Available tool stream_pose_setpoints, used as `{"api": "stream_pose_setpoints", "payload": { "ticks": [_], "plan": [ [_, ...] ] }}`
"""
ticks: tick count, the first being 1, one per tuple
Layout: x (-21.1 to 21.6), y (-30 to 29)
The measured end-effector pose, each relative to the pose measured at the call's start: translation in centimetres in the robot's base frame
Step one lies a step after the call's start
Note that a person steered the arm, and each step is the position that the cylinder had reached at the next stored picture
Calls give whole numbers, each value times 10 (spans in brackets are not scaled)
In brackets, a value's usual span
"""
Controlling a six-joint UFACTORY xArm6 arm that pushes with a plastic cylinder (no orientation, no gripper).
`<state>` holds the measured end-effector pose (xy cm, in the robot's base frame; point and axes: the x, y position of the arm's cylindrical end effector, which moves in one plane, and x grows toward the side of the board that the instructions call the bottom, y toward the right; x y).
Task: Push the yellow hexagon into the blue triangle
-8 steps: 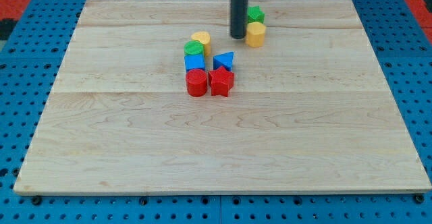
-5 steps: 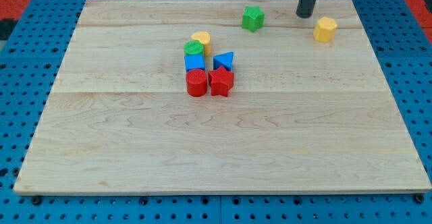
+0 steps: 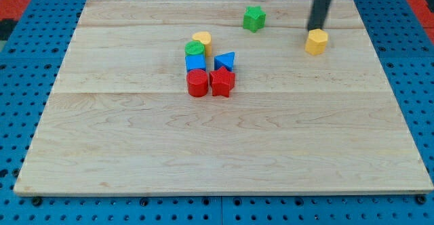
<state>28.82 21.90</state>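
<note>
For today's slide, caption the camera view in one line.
My tip touches the yellow hexagon from above, far right of the blue triangle.

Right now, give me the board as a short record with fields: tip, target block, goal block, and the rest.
tip: my tip at the view's top right, just above the yellow hexagon
target: yellow hexagon, far right of the cluster
goal: blue triangle, in the central cluster, above the red star
gap: wide, bare board between hexagon and triangle
apart: green star alone near the view's top
</note>
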Motion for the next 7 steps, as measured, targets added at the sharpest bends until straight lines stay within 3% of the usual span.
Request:
{"api": "stream_pose_setpoints", "payload": {
  "ticks": [1, 4, 7],
  "plan": [
    [28, 42],
    [36, -137],
    [48, -190]
  ]
}}
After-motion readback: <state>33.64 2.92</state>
